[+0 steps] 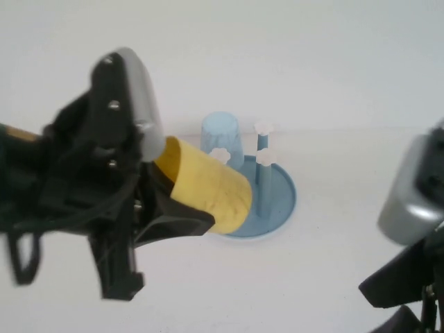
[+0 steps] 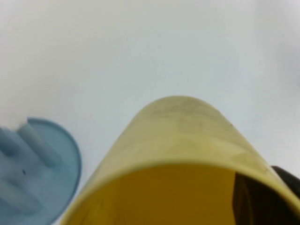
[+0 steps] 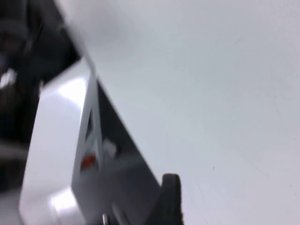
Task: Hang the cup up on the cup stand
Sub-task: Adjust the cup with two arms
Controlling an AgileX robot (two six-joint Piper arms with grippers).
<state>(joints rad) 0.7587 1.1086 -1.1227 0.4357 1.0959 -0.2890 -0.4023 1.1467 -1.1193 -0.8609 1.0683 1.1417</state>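
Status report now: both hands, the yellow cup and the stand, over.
Left hand shut on small yellow plastic cup, held tilted near blue pegged cup stand. Right hand at table's right edge, fingers open. Light blue cup already sits on one peg.

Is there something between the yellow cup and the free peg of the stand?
Nothing visible. The left gripper holds the cup left of the stand; the free peg stands clear. The blue cup sits behind. The right gripper stays away.

Bright, washed-out light; soft focus, faint shadows, wrist views blurred.
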